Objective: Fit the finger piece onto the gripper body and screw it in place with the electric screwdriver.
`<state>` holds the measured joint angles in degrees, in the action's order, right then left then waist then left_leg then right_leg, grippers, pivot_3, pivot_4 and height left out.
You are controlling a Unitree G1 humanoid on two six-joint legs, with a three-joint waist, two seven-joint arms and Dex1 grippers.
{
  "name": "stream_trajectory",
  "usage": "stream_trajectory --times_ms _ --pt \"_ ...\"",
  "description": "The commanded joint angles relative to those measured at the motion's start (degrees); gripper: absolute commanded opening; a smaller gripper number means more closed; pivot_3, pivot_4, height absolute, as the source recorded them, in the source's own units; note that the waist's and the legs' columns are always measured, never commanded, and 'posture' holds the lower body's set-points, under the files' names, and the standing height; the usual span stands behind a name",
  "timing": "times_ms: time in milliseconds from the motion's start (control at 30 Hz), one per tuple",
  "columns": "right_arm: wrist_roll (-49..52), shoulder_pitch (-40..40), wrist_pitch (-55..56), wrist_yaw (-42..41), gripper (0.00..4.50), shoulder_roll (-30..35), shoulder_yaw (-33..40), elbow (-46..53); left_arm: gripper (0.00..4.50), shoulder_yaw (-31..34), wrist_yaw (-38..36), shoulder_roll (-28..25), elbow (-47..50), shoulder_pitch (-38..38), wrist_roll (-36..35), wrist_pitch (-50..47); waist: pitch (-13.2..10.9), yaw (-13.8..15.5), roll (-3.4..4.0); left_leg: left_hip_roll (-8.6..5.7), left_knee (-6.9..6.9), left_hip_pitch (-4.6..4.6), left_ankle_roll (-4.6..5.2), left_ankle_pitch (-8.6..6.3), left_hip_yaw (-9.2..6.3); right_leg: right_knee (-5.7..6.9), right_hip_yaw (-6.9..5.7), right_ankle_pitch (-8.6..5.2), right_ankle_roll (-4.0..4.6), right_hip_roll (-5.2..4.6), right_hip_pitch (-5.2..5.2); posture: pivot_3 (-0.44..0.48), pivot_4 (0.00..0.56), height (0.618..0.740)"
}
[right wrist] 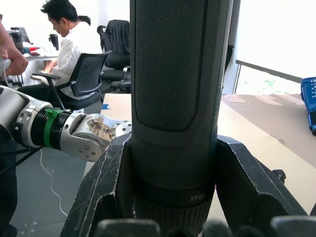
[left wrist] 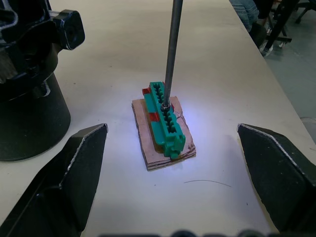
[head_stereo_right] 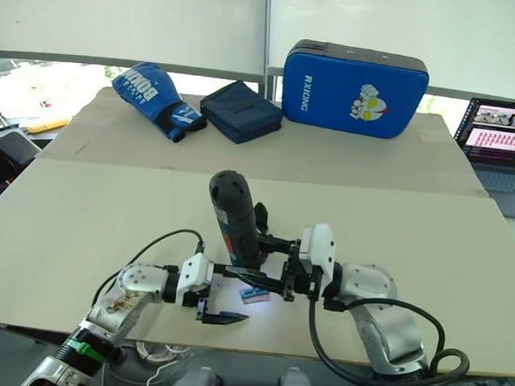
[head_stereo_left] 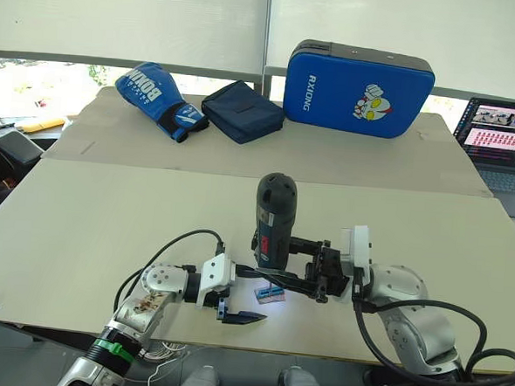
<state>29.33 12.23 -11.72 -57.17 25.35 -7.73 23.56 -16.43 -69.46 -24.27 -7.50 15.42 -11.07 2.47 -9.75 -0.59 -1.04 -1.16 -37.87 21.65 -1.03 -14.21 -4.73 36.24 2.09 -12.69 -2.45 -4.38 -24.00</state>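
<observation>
1. Screwdriver [head_stereo_left: 273,218] stands upright near the table's [head_stereo_left: 107,227] front edge, clenched in the right gripper [right wrist: 170,197].
2. Its bit [left wrist: 172,49] touches a green block [left wrist: 165,118] on a brown pad [left wrist: 148,153].
3. Left gripper [left wrist: 173,163] is spread wide around the block, gripping nothing.
4. Bare table beyond; glove [head_stereo_left: 158,98], pouch [head_stereo_left: 242,111], blue pad [head_stereo_left: 359,78] at the far edge.

Both arms have silver-grey metal shells w/ rounded joints. Left arm [head_stereo_left: 151,296] carries a green ring near the forearm, a brownish worn patch on the round joint and a thin black cable looping over it. Right arm [head_stereo_left: 407,316] is bulkier, w/ thick black cables curling round it. Each wrist ends in a white block; fingers [left wrist: 74,173] are matte black, wedge-shaped, w/ pale scuffed edges.
</observation>
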Motion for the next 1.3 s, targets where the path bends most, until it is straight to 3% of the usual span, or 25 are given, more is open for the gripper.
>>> stream_trajectory --times_ms 33,700,1300 --pt "0.03 -0.14 1.73 0.10 1.93 0.15 0.68 1.04 4.44 -1.77 -0.15 0.45 0.20 -1.02 0.24 -0.74 0.03 0.00 0.00 0.00 0.00 0.00 0.00 0.00 0.00 0.00 0.00 0.00 0.00 0.00 0.00 0.000 0.150 0.740" --pt "3.69 0.82 0.45 0.97 1.93 -0.07 2.25 2.64 4.44 1.30 -2.18 0.17 -2.11 0.91 -2.79 1.32 0.07 -0.11 -0.01 0.00 0.00 -0.09 0.00 0.00 0.01 0.02 0.02 0.00 0.00 0.01 0.05 0.000 0.150 0.740" --pt "14.27 5.17 -7.74 5.88 1.93 5.36 10.72 11.18 4.44 15.40 -11.54 -8.79 -2.62 1.29 -16.37 -1.16 0.05 -0.43 -0.02 0.04 0.00 -0.03 0.00 0.00 0.02 0.20 0.06 0.01 0.02 0.04 -0.11 0.000 0.150 0.740"
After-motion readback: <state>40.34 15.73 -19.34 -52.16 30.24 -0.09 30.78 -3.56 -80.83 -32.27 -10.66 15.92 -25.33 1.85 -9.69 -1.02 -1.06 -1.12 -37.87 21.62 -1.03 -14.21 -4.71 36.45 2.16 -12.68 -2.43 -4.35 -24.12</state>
